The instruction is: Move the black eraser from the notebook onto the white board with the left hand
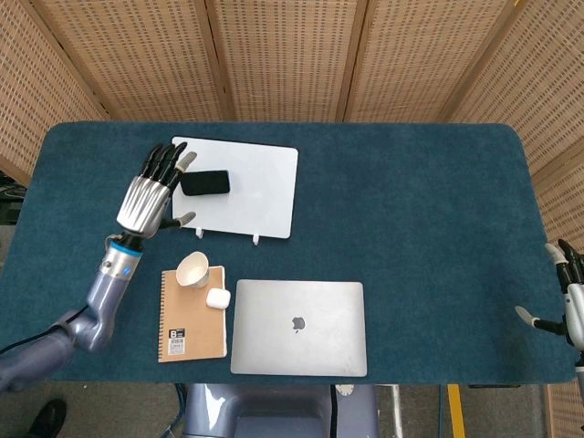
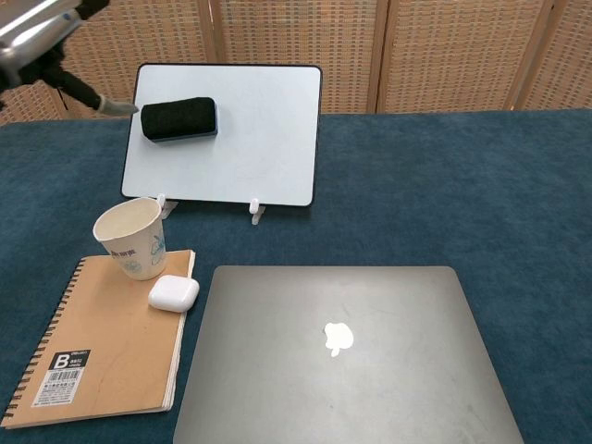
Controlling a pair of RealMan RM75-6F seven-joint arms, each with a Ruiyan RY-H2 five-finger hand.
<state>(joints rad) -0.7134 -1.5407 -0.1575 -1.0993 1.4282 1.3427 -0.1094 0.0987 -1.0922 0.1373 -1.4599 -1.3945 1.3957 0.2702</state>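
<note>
The black eraser (image 1: 204,182) (image 2: 178,119) lies flat on the white board (image 1: 251,196) (image 2: 250,148), near its left end. My left hand (image 1: 149,195) (image 2: 42,32) hovers just left of the board with its fingers spread and nothing in it. The brown notebook (image 1: 187,324) (image 2: 97,347) lies near the table's front left. My right hand (image 1: 568,292) shows only partly at the far right edge of the head view; its fingers seem apart and empty.
A paper cup (image 1: 192,270) (image 2: 132,238) and a white earbud case (image 1: 217,297) (image 2: 174,293) sit on the notebook's top edge. A closed silver laptop (image 1: 299,327) (image 2: 342,356) lies right of the notebook. Wicker screens stand behind the blue table (image 1: 411,210).
</note>
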